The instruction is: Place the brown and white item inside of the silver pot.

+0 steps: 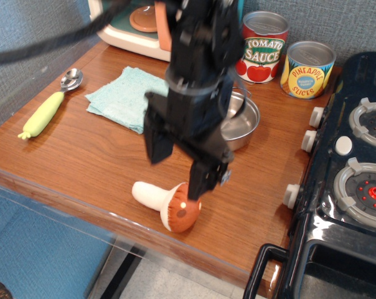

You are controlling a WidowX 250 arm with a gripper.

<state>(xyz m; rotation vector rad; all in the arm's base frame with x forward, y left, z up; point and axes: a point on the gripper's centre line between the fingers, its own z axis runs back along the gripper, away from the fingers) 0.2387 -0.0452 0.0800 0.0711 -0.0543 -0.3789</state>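
The black robot gripper (178, 168) hangs low over the front part of the wooden tabletop (82, 156), its jaws spread wide apart and holding nothing. One jaw tip sits just above the cap of the toy mushroom with a cream-white stem and a reddish-brown spotted cap (166, 202), which lies on its side near the front edge of the tabletop, stem pointing left. The shallow shiny steel pot (241, 121) stands behind the gripper, partly hidden by the arm, well apart from the mushroom. A folded light-blue cloth (122, 96) lies to the left of the pot, and a spoon with a yellow-green handle (50, 110) lies further left. Two labelled tin cans (287, 59) stand at the back, a toy microwave (135, 28) beside them, and a black toy stove (356, 174) on the right.
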